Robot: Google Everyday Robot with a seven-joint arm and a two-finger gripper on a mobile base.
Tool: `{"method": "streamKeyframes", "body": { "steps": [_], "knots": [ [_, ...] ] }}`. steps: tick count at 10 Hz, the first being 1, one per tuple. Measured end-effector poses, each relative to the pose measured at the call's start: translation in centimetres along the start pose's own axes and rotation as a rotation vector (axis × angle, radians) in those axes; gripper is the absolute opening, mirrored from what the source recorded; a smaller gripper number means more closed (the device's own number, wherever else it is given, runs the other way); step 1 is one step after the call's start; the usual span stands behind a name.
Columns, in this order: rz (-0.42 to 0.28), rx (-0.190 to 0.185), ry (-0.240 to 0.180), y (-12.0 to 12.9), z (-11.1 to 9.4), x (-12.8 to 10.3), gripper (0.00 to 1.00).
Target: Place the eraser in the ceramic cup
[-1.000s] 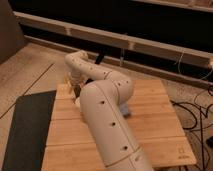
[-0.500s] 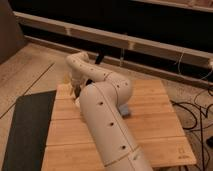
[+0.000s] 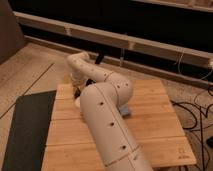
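The white arm (image 3: 105, 125) reaches in from the lower edge and lies across the middle of the wooden table (image 3: 150, 135), bending back at its elbow toward the far left corner. The gripper (image 3: 77, 92) hangs low over that corner, close to the table's left edge, with the wrist above it. It is nearly closed but mostly hidden by the arm, so I cannot tell whether it holds anything. A small dark spot shows at the tip, too unclear to name. The cup is not in sight, so what is in it cannot be told. The eraser is not visible either, so its place, its long axis and its direction cannot be told. A blue-grey piece (image 3: 125, 110) lies flat on the boards, just beside the arm's right side. A black mat (image 3: 27, 130) lies against the table's left edge, and cables (image 3: 197, 115) trail over the floor to the right.
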Motion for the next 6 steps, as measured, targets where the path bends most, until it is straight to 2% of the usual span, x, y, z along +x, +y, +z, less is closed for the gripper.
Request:
{"method": "streamKeyframes", "body": {
  "steps": [1,2,3,4,5,6],
  "knots": [
    [-0.007,0.007,-0.036,0.1,-1.2,-1.1,0.0],
    [-0.031,0.023,-0.099,0.3,-3.6,-2.9,0.0],
    [-0.048,0.034,-0.139,0.6,-5.1,-4.0,0.0],
    [-0.075,0.048,-0.196,1.1,-7.4,-5.3,0.0],
    [-0.099,0.057,-0.25,1.8,-9.4,-6.4,0.0],
    [-0.116,0.061,-0.283,2.4,-10.7,-6.8,0.0]
  ]
}}
